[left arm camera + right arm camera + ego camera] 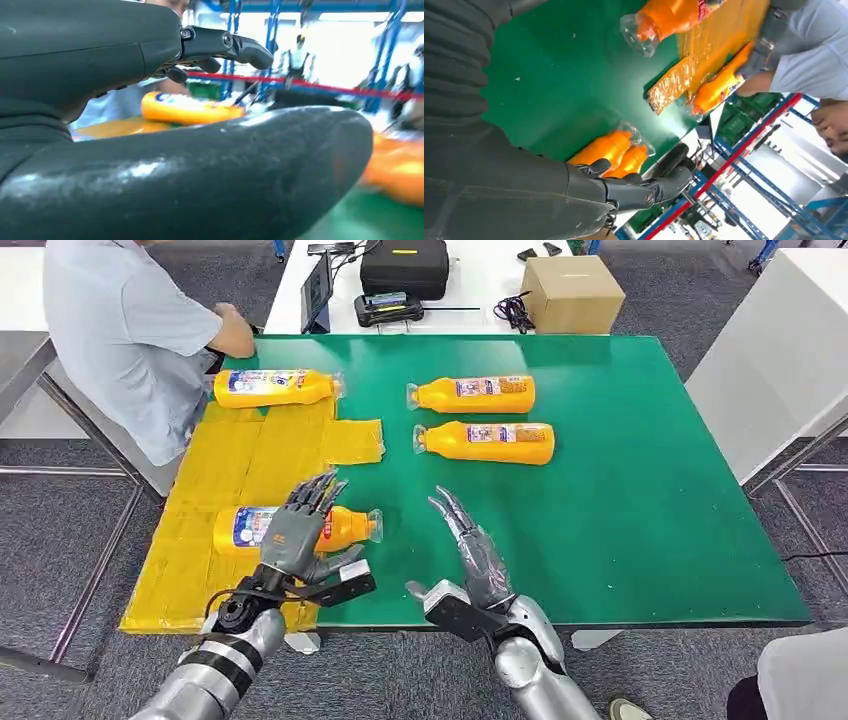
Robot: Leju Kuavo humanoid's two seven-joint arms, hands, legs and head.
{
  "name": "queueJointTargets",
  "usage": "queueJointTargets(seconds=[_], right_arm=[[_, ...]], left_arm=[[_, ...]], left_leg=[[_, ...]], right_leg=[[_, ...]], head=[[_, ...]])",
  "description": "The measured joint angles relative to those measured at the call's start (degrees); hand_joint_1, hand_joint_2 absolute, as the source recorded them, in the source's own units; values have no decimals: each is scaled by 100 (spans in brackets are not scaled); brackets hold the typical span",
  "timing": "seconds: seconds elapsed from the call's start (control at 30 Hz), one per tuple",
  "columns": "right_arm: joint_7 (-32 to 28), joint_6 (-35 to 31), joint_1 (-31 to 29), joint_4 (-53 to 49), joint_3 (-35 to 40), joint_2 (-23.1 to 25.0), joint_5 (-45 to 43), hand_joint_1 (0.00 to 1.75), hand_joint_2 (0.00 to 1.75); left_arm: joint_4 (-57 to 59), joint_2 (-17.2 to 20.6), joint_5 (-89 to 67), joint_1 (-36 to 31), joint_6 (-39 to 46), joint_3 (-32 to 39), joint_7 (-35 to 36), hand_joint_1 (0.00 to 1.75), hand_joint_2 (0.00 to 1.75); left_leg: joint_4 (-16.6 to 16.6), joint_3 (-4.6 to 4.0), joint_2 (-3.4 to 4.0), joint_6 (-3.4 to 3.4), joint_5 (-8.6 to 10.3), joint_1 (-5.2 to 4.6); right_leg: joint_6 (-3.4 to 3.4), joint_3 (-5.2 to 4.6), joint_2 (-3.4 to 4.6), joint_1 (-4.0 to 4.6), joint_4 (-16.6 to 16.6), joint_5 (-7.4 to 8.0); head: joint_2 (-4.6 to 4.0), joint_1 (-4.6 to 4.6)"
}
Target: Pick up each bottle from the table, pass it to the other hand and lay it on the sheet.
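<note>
On your left, the yellow sheet [250, 465] carries a far bottle [275, 387] and a near bottle [300, 528]; the left hand [300, 530] hovers over the near one, fingers spread, grasping nothing. Right of it, two bottles [472, 394] [487, 442] lie on the green table [650, 490], and the right hand [478, 558] is released, fingers extended.

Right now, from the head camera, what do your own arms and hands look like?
Both arms are silver and rounded, with black wrist brackets. The left hand and right hand have grey metallic backs and dark segmented fingers. A thin black cable loops at the left wrist, above black-banded ribbing.
</note>
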Motion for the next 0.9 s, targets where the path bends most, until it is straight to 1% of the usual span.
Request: queueJointTargets(seconds=[0.13, 0.23, 0.27, 0.3, 0.33, 0.37, 0.43, 0.5, 0.57, 0.6, 0.63, 0.67, 0.83, 0.87, 0.9], right_arm=[[22, -48, 0, -7, 0, -2, 2, 0, 175], [22, -116, 1, -7, 0, -2, 0, 0, 175], [22, -147, 2, -7, -2, -4, 0, 0, 175], [22, -197, 8, -7, 0, -4, -4, 0, 175], [22, -242, 17, -7, -2, -4, -11, 0, 175], [20, -276, 31, -9, -2, -4, -31, 0, 175], [-24, -286, 124, -106, -41, 4, -342, 0, 175], [-63, -176, 237, -259, -139, 33, -815, 0, 175], [-63, 137, 451, -543, -319, 101, -1574, 0, 175], [-61, 262, 559, -701, -421, 142, -1861, 0, 175], [-57, 313, 630, -803, -501, 162, -1961, 0, 175], [-52, 348, 682, -894, -569, 170, -1987, 0, 0], [-46, 378, 769, -1043, -654, 186, -2020, 0, 0], [-46, 380, 774, -1053, -658, 188, -2022, 0, 175], [-46, 380, 781, -1062, -664, 190, -2024, 0, 175]], left_arm=[[-958, -149, -454, 329, 2, -2, -276, 0, 0], [-1611, -324, -626, 568, 2, 131, -663, 0, 0], [-1795, -400, -566, 630, 2, 195, -845, 0, 175], [-1952, -473, -402, 716, 2, 256, -1132, 0, 175], [-2136, -629, -157, 804, 2, 378, -1468, 0, 175], [-2258, -727, 39, 878, 2, 468, -1671, 0, 175], [-2421, -877, 1050, 1029, 2, 520, -1950, 0, 175], [-2519, -979, 2255, 1166, 0, 477, -1957, 0, 175], [-2620, -999, 3422, 1334, 0, 299, -1834, 0, 175], [-2666, -999, 3847, 1416, 0, 191, -1810, 0, 175], [-2692, -999, 3967, 1482, 0, 111, -1810, 0, 175], [-2721, -1001, 3993, 1538, -2, 35, -1817, 0, 175], [-2769, -1008, 4021, 1599, -7, -59, -1825, 0, 175], [-2771, -1008, 4027, 1601, -7, -65, -1825, 0, 175], [-2773, -1008, 4036, 1603, -9, -72, -1825, 0, 175]], left_leg=[[0, -8, -1, 0, 0, 0], [0, -10, 0, 0, 0, -1], [0, -10, -1, 0, 0, -1], [0, -10, -1, 1, 0, -2], [0, -10, -1, 1, -1, -2], [0, -10, -1, 1, -1, -2], [0, -10, -1, 1, -2, -2], [0, -9, -1, 2, -3, -1], [0, -10, -2, 0, -5, 0], [0, -13, -3, 0, -5, 0], [-1, -16, -3, 0, -5, 1], [-1, -16, 0, 0, -5, 1], [-1, -15, 5, -1, -6, 0], [-1, -15, 5, -1, -6, 0], [-1, -15, 5, -1, -6, 0]], right_leg=[[0, -5, -1, 0, 0, 0], [0, -7, 0, -1, 0, 0], [0, -7, -1, -1, -1, 0], [0, -7, -1, -2, -1, 0], [0, -7, -1, -2, -1, 0], [0, -7, -1, -2, -1, 0], [0, -8, -1, -2, -1, 0], [0, -10, -1, -1, -2, 0], [0, -11, -2, 0, -2, -1], [-1, -13, -2, 1, -2, -2], [-1, -15, -2, 1, -1, -2], [-1, -16, 0, 1, -1, -2], [-1, -17, 0, 0, -1, -2], [-1, -17, 0, 0, -1, -2], [-1, -17, 0, 0, -1, -2]], head=[[0, 2], [0, 0], [0, 2], [0, 0], [0, 0], [0, 2], [0, -2], [0, 0], [0, 0], [0, 0], [0, -2], [0, 0], [0, 0], [0, -2], [0, -2]])
